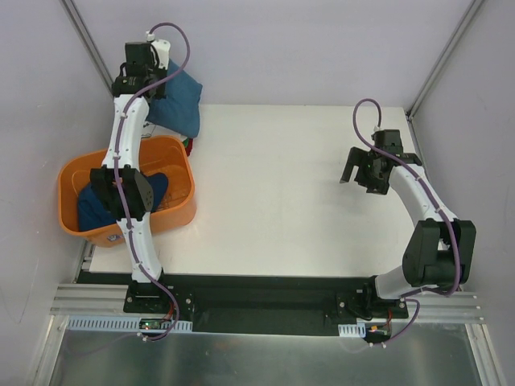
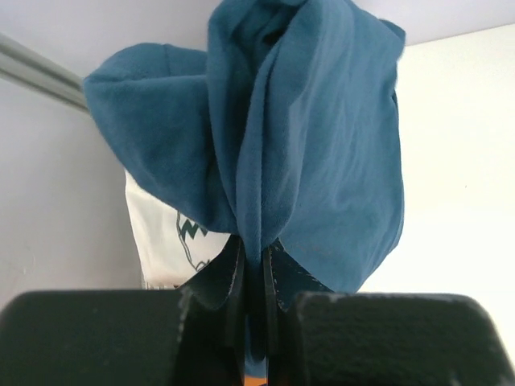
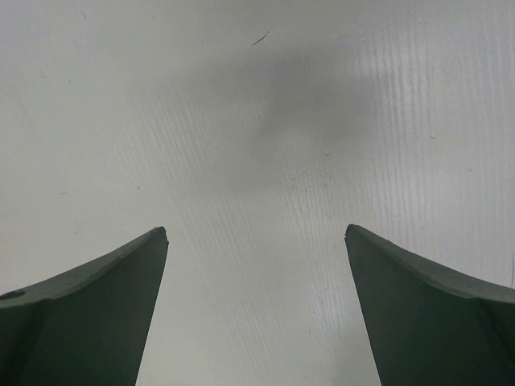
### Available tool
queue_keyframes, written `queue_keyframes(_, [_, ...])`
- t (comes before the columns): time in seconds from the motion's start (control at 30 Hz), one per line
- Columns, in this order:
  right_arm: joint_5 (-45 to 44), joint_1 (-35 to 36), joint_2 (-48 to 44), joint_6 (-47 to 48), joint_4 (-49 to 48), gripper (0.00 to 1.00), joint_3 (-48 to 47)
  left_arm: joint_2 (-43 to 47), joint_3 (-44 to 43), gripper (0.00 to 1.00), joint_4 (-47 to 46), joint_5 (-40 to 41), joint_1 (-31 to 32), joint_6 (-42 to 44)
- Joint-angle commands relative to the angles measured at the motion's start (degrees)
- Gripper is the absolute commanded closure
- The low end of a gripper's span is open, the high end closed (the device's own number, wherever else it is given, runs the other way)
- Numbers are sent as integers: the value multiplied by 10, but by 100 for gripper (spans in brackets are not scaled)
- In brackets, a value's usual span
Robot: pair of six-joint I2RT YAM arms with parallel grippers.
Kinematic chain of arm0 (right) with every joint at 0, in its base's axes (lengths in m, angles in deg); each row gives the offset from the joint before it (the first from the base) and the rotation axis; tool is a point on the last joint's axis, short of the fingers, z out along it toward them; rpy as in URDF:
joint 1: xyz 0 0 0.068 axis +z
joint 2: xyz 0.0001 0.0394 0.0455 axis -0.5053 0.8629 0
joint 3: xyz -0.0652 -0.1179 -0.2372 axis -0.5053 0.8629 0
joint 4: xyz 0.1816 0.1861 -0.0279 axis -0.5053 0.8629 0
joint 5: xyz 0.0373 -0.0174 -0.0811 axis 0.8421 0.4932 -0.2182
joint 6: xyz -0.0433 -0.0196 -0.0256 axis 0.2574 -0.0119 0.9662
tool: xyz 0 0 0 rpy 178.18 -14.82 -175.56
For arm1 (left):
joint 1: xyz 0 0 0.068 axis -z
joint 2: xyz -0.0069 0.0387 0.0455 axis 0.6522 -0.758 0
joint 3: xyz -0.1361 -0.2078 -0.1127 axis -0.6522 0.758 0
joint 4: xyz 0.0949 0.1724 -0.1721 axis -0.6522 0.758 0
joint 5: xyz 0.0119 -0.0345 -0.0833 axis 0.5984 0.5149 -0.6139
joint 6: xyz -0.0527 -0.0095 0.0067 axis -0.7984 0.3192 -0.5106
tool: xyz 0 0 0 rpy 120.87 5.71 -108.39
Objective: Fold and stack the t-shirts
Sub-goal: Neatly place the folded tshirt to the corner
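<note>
Left wrist: left tool (image 2: 256, 251) pinches blue shirt (image 2: 322, 145), right tool (image 3: 256, 235) spread over counter (image 3: 257, 96), so lay shirt on the stack at the back left.

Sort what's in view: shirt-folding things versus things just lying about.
Job: blue shirt, pinched in left gripper; second blue shirt; cream printed shirt; open right gripper.
Lying about: orange tub; table.

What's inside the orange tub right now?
A bunched dark blue t-shirt lies in the orange tub. The left arm covers part of it; anything beneath the cloth is hidden.
</note>
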Motion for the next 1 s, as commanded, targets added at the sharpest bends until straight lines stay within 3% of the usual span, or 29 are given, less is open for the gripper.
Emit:
queue_keyframes(0.0, [-8, 4, 8, 0, 11, 3, -19, 46, 6, 100, 14, -63, -16, -13])
queue_keyframes(0.47, [-71, 15, 22, 1, 54, 3, -39, -87, -82, 100, 18, -57, -83, 39])
queue_keyframes(0.67, [-100, 32, 30, -10, 80, 3, -52, -107, -100, 100, -30, -76, -86, 79])
queue_keyframes(0.87, [-115, 44, 43, -12, 97, 3, -76, -111, -81, 100, -57, -19, -86, 94])
queue_keyframes(0.97, [-123, 46, 45, -13, 103, 3, -81, -109, -65, 100, -92, 56, -85, 106])
